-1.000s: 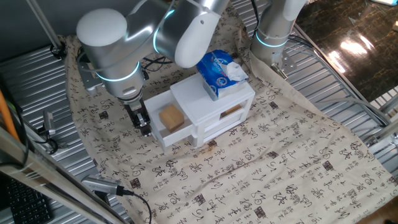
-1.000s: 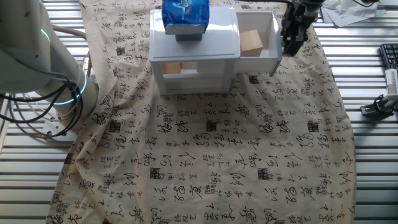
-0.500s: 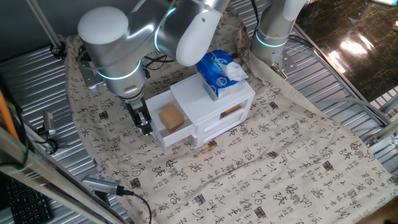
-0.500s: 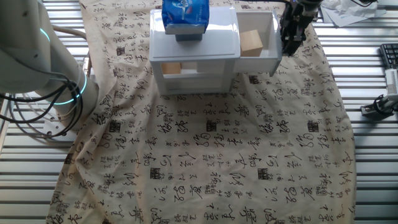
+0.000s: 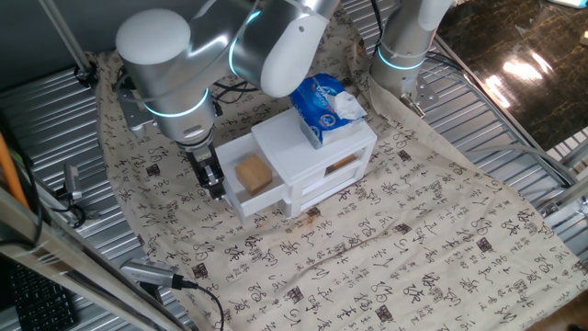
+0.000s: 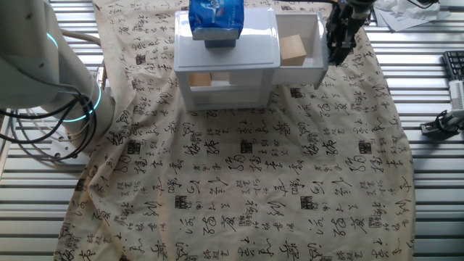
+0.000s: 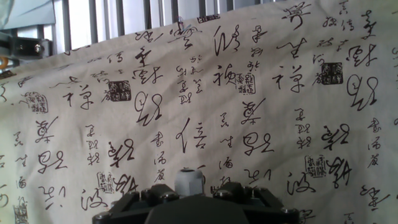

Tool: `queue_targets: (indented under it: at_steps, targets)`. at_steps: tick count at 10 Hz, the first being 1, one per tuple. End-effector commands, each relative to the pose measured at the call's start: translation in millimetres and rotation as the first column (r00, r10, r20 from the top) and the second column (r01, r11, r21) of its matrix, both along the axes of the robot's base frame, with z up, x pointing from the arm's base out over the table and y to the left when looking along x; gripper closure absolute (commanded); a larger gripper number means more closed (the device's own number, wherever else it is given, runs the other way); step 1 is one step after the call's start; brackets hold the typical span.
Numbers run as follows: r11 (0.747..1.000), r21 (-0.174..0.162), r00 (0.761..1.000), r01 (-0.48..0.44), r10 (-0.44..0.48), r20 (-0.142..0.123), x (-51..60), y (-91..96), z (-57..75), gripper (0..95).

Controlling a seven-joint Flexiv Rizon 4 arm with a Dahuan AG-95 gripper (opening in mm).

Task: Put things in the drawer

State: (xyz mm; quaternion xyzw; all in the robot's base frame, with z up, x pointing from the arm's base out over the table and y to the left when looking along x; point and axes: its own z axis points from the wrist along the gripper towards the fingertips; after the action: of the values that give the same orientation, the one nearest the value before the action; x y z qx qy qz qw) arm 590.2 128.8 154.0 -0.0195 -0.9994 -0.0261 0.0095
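The white cabinet [image 5: 317,140] [image 6: 225,54] has its upper drawer [image 5: 241,204] [image 6: 301,71] pulled out. A tan wooden block [image 5: 253,173] [image 6: 293,49] lies inside the drawer. My gripper [image 5: 213,184] [image 6: 337,45] hangs just outside the drawer's front wall, pointing down at the cloth. Its dark fingers look pressed together with nothing seen between them. I cannot tell whether they touch the drawer front. The hand view shows the printed cloth, metal slats at the top left and the gripper's dark body along the bottom edge; the fingertips are hidden there.
A blue-and-white tissue pack [image 5: 326,106] [image 6: 216,18] sits on top of the cabinet. The lower drawer [image 5: 342,165] [image 6: 217,80] is shut. A printed cloth [image 5: 413,248] [image 6: 239,174] covers the table, with metal slats around it. A second arm's base [image 5: 404,46] [image 6: 43,87] stands behind.
My gripper has stayed in about the same place. The drawer and the block have not visibly moved.
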Motion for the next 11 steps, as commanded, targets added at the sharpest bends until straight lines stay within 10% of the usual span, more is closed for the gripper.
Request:
queue_targets:
  at_steps: [1, 11]
  targets:
    - [1.000, -0.001, 1.000, 0.007, -0.007, 0.002, -0.3, 0.1, -0.2, 38.0]
    - [0.999, -0.001, 0.999, 0.033, -0.033, 0.011, -5.0, 12.5, -1.1, 38.0]
